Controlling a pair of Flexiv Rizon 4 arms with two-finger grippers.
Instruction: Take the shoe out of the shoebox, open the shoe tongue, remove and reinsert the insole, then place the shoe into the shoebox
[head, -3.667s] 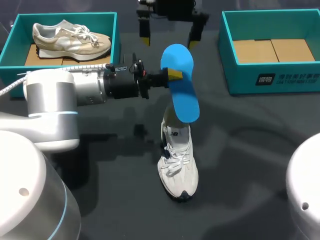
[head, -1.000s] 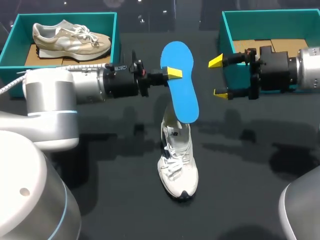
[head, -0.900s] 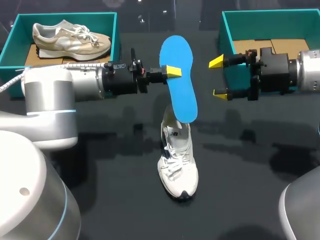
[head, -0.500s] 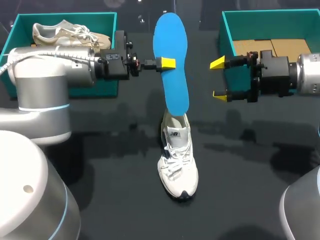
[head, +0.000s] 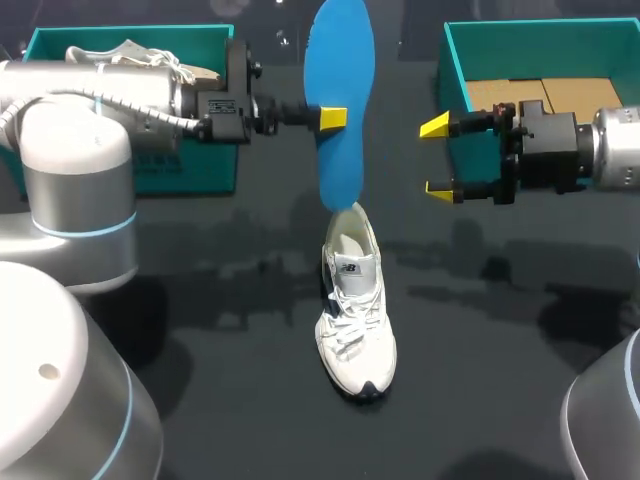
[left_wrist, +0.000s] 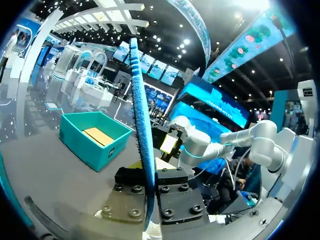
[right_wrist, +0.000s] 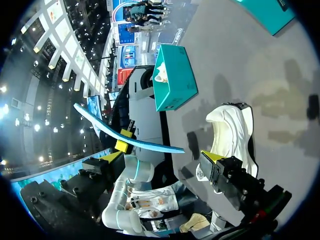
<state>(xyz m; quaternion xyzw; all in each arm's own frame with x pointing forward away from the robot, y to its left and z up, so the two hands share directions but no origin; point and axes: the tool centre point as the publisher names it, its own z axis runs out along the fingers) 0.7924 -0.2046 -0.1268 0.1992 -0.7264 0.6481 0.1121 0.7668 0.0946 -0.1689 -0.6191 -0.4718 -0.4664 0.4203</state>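
My left gripper (head: 333, 118) is shut on the edge of a blue insole (head: 340, 60) and holds it upright in the air. The insole's lower end hangs just over the heel opening of a white shoe (head: 356, 310), which stands on the dark table with its toe toward me. In the left wrist view the insole (left_wrist: 141, 120) rises edge-on from between the fingers of the left gripper (left_wrist: 148, 182). My right gripper (head: 436, 157) is open, level with the insole and to its right. From the right wrist, the insole (right_wrist: 135, 141) floats ahead of the open right gripper (right_wrist: 161, 157), clear of the shoe (right_wrist: 231, 127).
A teal shoebox (head: 540, 150) lined with cardboard stands at the back right. Another teal box (head: 190, 165) at the back left holds a beige shoe (head: 120, 52) and is partly hidden by my left arm.
My left arm has lifted the insole up and away from me. The right gripper has moved down and to the side, still open.
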